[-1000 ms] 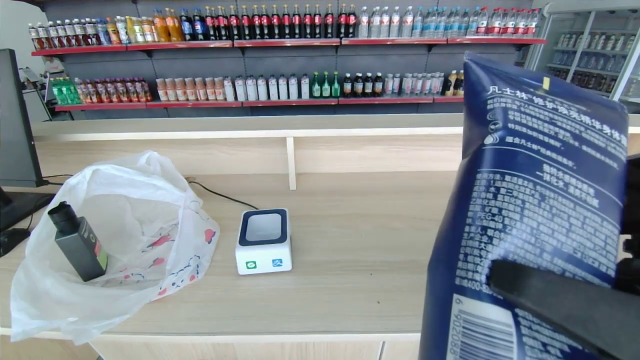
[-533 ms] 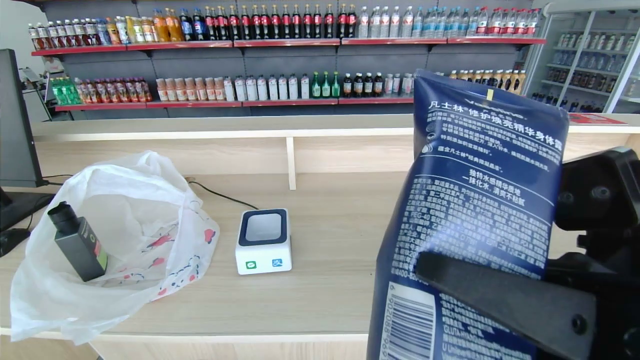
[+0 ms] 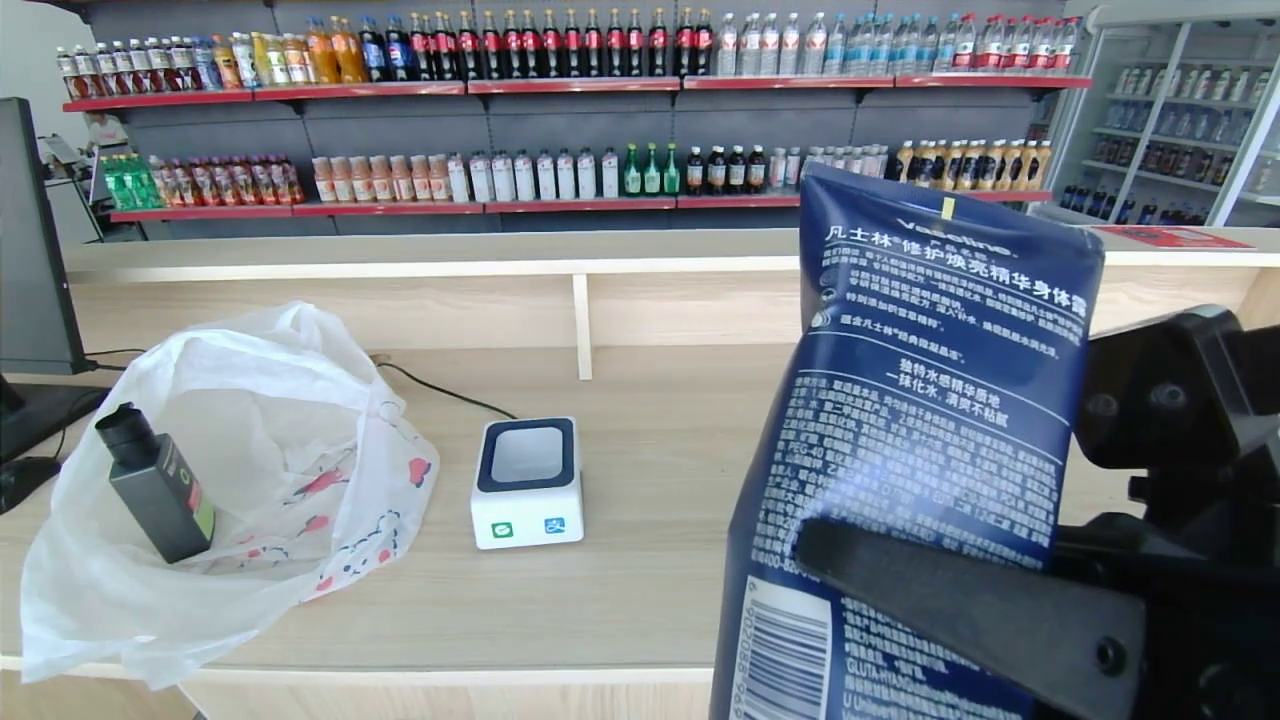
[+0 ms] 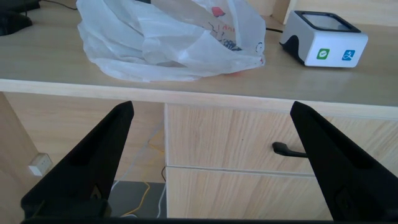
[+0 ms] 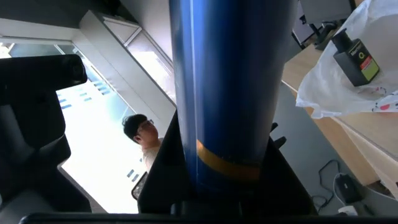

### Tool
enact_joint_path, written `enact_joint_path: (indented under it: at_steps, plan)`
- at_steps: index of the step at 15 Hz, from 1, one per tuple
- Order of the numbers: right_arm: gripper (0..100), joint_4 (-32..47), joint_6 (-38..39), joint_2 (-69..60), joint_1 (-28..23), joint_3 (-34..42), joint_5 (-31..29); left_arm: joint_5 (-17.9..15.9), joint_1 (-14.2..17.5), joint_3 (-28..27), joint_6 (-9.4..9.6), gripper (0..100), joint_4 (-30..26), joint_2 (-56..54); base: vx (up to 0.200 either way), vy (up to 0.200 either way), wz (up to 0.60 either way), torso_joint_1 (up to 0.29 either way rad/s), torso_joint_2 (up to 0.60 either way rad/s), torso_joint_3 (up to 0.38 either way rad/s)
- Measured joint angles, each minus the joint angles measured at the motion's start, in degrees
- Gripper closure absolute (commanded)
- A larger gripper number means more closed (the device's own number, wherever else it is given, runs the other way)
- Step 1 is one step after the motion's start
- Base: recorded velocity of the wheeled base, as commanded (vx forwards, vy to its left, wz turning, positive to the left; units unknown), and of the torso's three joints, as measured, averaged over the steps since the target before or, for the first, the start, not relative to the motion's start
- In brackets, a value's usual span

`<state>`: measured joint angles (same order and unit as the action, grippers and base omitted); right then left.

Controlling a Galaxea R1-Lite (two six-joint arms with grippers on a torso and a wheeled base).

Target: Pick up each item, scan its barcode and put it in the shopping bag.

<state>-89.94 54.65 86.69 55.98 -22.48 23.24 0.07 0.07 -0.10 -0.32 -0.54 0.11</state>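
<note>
Head view: my right gripper point(image 3: 840, 560) pinches the blue pouch point(image 3: 930, 400), held upright above the counter point(image 3: 700, 480), right of the scanner point(image 3: 527, 480). Far left, the shopping bag point(image 3: 300, 400) holds a dark bottle point(image 3: 160, 485). Left wrist view: my left gripper point(image 4: 211, 115) hangs spread wide in front of the counter's edge. Right wrist view: pouch clamped between my fingers point(image 5: 161, 174).

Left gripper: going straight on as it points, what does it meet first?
The left gripper would likely meet the shopping bag on the countertop first, though depth is unclear.
</note>
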Motion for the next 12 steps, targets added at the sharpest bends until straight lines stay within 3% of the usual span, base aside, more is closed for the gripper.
enact_joint_path:
  at_steps: [7, 10, 12]
  plan:
    - [100, 0.0, -8.6, 1.3, -0.6, 0.2, 0.2, 0.0, 0.0, 0.0, 0.0, 0, 0.0, 0.0, 0.0, 0.0, 0.0, 0.0, 0.0, 0.0]
    - [100, 0.0, -23.5, 3.6, -1.7, -0.1, 0.2, 0.0, 0.0, 0.0, -0.01, 0, 0.0, 0.0, 0.0, 0.0, 0.0, 0.0, 0.0, 0.0]
    - [100, 0.1, -34.7, 6.4, -5.5, 0.2, 0.0, 0.0, 0.0, 0.0, -0.01, 0, 0.0, 0.0, 0.0, 0.0, 0.0, 0.0, 0.0, 0.0]
